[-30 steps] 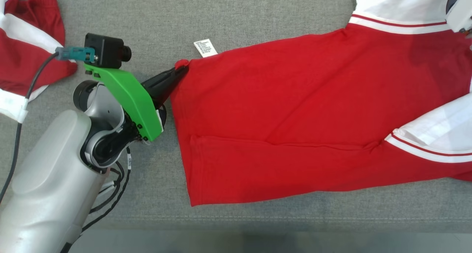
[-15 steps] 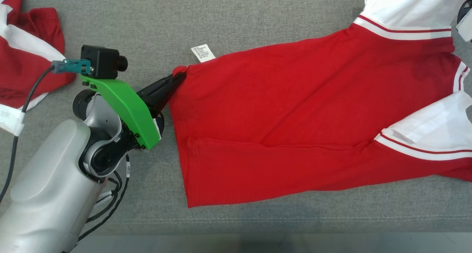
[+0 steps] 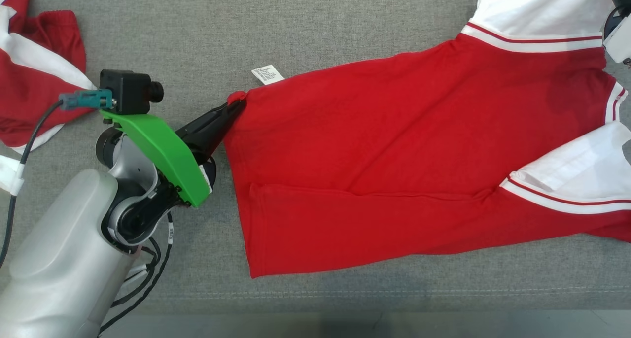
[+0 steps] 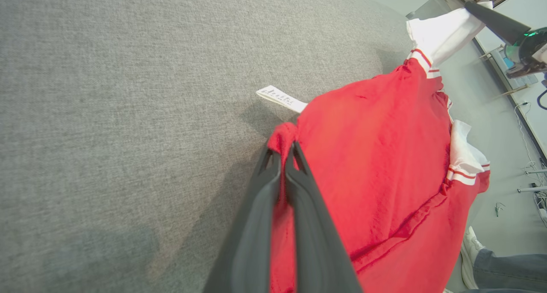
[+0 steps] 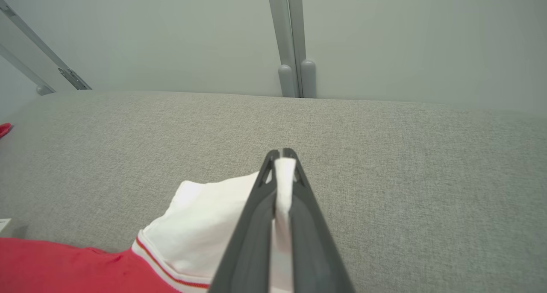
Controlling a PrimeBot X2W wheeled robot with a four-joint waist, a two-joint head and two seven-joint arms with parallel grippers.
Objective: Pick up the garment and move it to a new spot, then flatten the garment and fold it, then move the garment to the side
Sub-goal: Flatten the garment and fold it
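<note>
The garment (image 3: 394, 146) is a red shirt with white, red-striped sleeves, spread across the grey cushioned surface (image 3: 276, 27). My left gripper (image 3: 237, 100) is shut on the garment's hem corner, beside a white care label (image 3: 267, 74). In the left wrist view the left gripper (image 4: 283, 150) pinches a red bunch of the garment (image 4: 384, 156). My right gripper (image 5: 282, 155) is shut on a white sleeve (image 5: 205, 224) of the garment, with white cloth squeezed between its fingers. Part of the right arm's pale wrist (image 3: 618, 32) shows at the head view's top right edge.
Another red and white cloth (image 3: 34, 77) lies bunched at the far left. The surface's front edge (image 3: 315, 311) runs along the bottom of the head view. A wall with a grey post (image 5: 292, 41) stands behind the surface. A person's shoe and trouser leg (image 4: 491, 259) are on the floor beyond.
My left gripper has drawn the hem corner a little left and towards me, stretching the garment. The sleeve end at the right has shifted slightly with the right arm.
</note>
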